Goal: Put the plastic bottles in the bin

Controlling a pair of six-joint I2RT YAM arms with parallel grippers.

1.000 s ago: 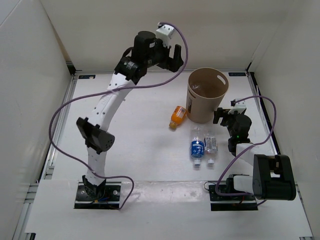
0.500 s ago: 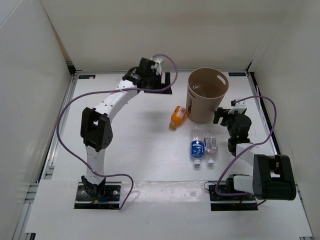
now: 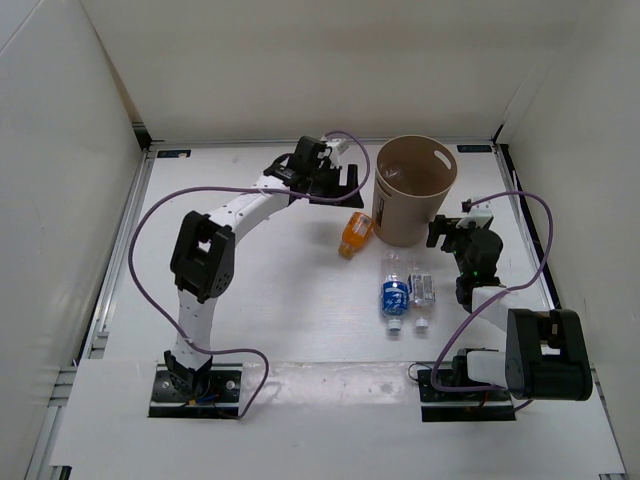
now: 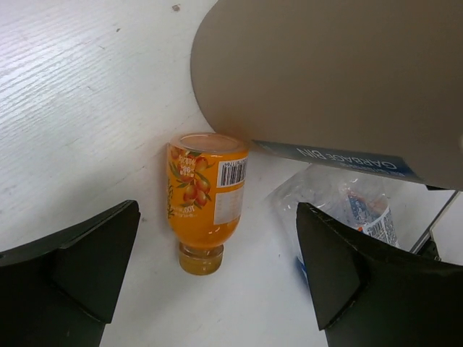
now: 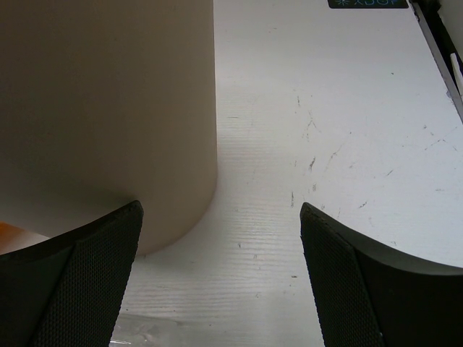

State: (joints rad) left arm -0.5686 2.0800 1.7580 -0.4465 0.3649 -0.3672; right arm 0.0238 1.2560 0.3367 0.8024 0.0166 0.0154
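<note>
Orange bottle [image 4: 205, 195] lies just beside the bin [image 3: 412, 205]. The left gripper [image 3: 345, 183], arm stretched low, hangs over it, jaws apart. The right gripper [image 3: 441, 233], arm folded, faces the bin, jaws apart.

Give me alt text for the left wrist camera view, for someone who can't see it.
An orange bottle lies on its side on the white table, cap toward the camera, framed between the open black fingers of the left gripper. The tan bin fills the upper right, with a crinkled clear bottle partly visible beside it.
</note>
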